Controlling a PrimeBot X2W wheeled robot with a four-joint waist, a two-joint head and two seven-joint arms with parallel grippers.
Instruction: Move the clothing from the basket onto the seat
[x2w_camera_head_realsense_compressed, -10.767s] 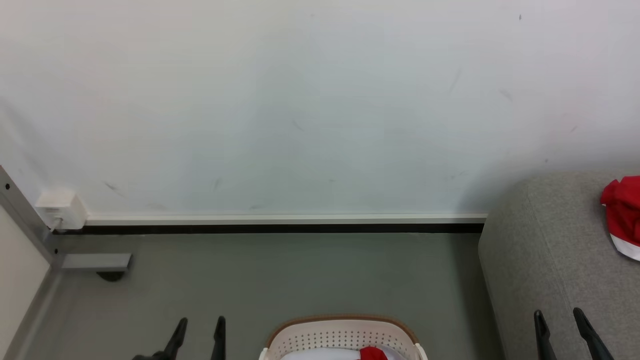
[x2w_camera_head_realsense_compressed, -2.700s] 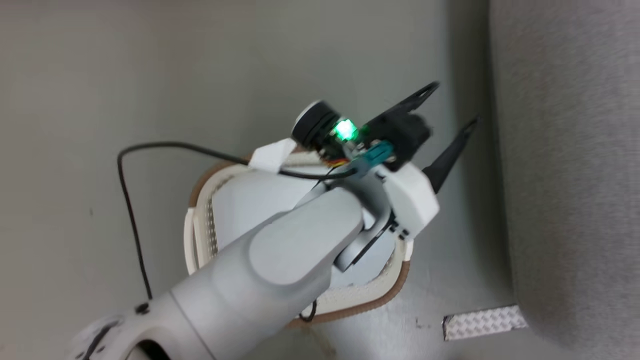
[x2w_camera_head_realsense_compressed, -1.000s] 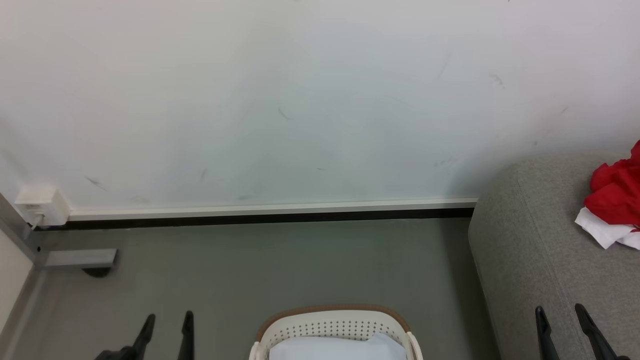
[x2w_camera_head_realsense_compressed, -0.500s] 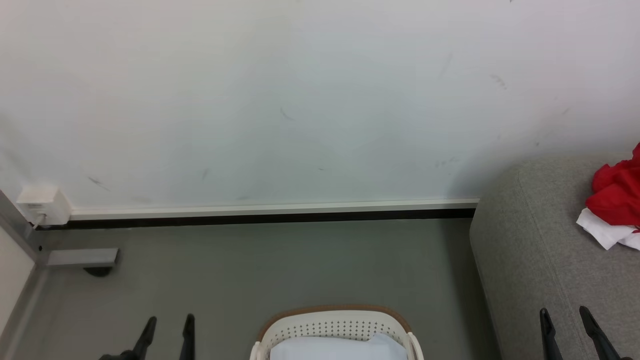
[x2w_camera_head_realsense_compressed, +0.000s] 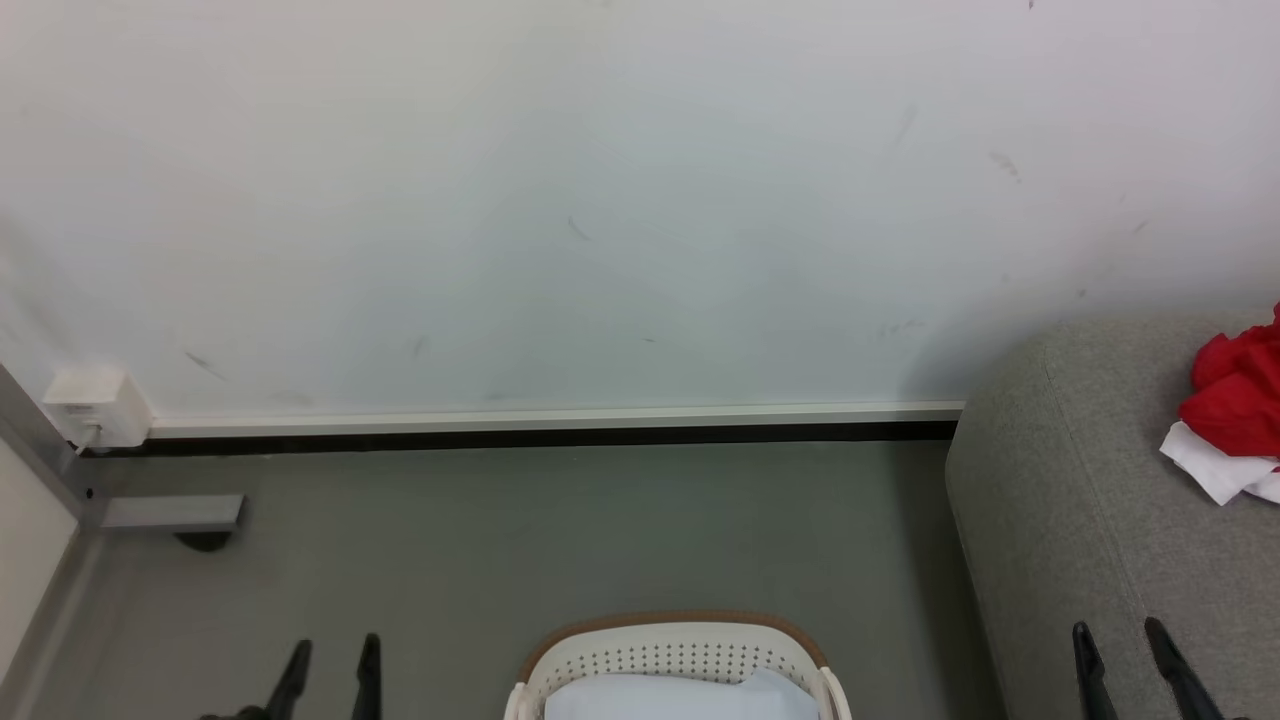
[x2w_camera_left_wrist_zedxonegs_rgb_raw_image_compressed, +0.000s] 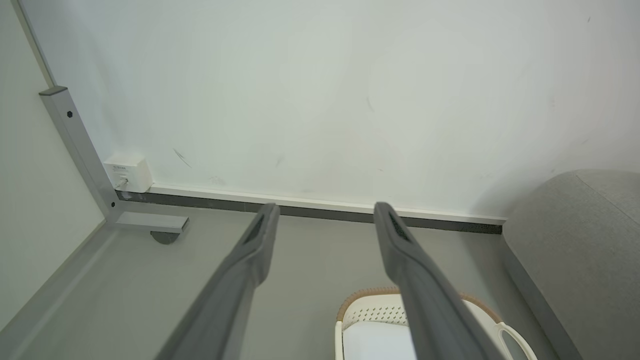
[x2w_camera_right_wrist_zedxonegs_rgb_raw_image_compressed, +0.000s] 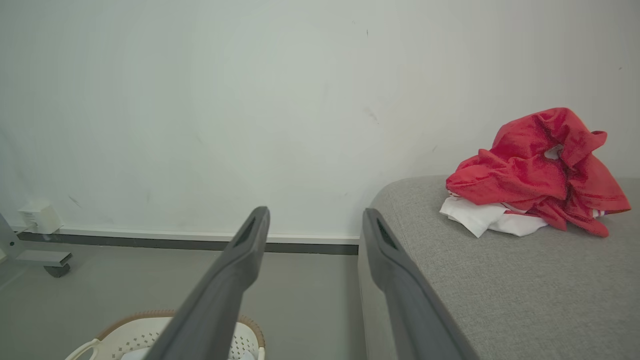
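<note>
One basket (x2w_camera_head_realsense_compressed: 672, 653) shows pale white inside (clothing (x2w_camera_head_realsense_compressed: 1238, 398) heaped on seat (x2w_camera_head_realsense_compressed: 1075, 520)).

The clothing (x2w_camera_right_wrist_zedxonegs_rgb_raw_image_compressed: 537, 172), crumpled red fabric with white trim, lies heaped on the grey woven seat (x2w_camera_right_wrist_zedxonegs_rgb_raw_image_compressed: 500, 290). The white perforated, brown-rimmed basket (x2w_camera_head_realsense_compressed: 672, 655) stands upright on the floor (x2w_camera_head_realsense_compressed: 600, 530) near the seat.
</note>
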